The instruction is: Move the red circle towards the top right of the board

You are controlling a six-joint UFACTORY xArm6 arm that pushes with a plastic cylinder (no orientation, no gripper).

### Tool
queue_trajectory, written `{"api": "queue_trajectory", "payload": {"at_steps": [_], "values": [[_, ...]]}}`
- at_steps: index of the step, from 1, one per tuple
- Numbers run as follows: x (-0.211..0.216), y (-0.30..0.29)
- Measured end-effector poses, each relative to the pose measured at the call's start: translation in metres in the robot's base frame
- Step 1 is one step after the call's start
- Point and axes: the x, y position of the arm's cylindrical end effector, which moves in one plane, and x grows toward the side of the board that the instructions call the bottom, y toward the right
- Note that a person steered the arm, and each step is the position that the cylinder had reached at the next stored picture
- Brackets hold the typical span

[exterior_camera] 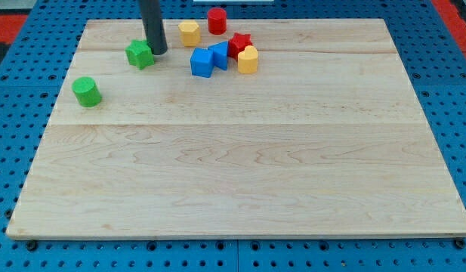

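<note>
The red circle (217,20) is a short red cylinder near the view's top edge of the wooden board (240,174), a little left of centre. My tip (157,51) rests on the board at the view's upper left, well left of and below the red circle. It sits right beside a green star block (140,54), on that block's right. A yellow hexagon block (189,32) lies between my tip and the red circle.
A red star (239,44), a yellow block (248,60) and two blue blocks (202,63) (219,55) cluster just below the red circle. A green cylinder (86,91) stands at the view's left. Blue pegboard surrounds the board.
</note>
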Motion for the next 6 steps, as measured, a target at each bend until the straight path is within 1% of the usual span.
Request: {"api": "queue_trajectory", "payload": {"at_steps": [1, 2, 4, 5, 6], "values": [[-0.031, -0.001], [-0.075, -0.01], [-0.075, 0.01], [-0.074, 0.127], [-0.068, 0.183]]}}
